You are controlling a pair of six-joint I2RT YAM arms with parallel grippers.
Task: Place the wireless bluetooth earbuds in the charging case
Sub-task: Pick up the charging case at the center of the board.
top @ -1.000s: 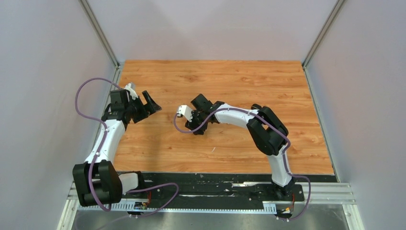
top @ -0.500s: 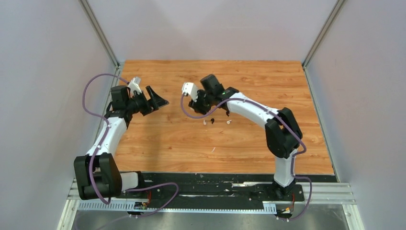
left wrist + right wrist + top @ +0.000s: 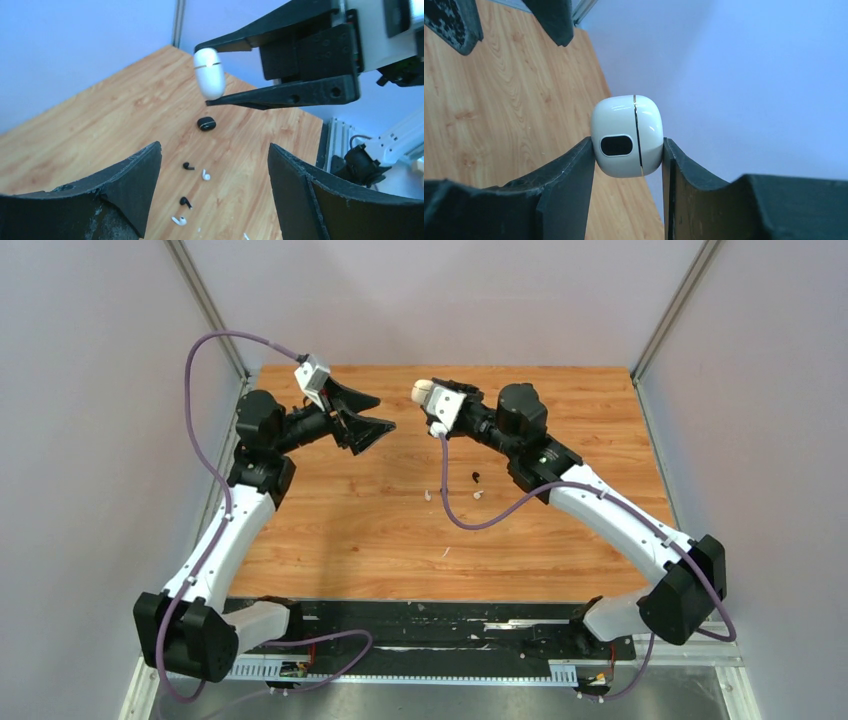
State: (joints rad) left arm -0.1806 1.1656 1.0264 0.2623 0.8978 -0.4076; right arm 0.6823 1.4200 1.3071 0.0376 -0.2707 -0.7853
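the right gripper (image 3: 627,141) is raised well above the wooden table (image 3: 330,530) and pinches the white charging case (image 3: 626,135) between its two fingers, one pad on each side of the case. the case's seam shows as a thin line running around it, and a dark oval mark faces the right wrist camera. the left gripper (image 3: 380,410) is also lifted off the table, its jaws spread wide with nothing between them. it points toward the held case and is near it, but not touching. down on the wood, in the left wrist view, a black charging case (image 3: 206,123) sits by itself below the raised white one. beyond it, toward that camera, a black earbud (image 3: 188,166) and a white earbud (image 3: 205,175) lie just beside each other. a second black earbud (image 3: 185,202) and a second white earbud (image 3: 178,220) lie close together a little nearer still. all four earbuds rest loose on the table, apart from both cases and from both grippers. a pale sliver (image 3: 445,552) lies on the wood closer to the arm bases.
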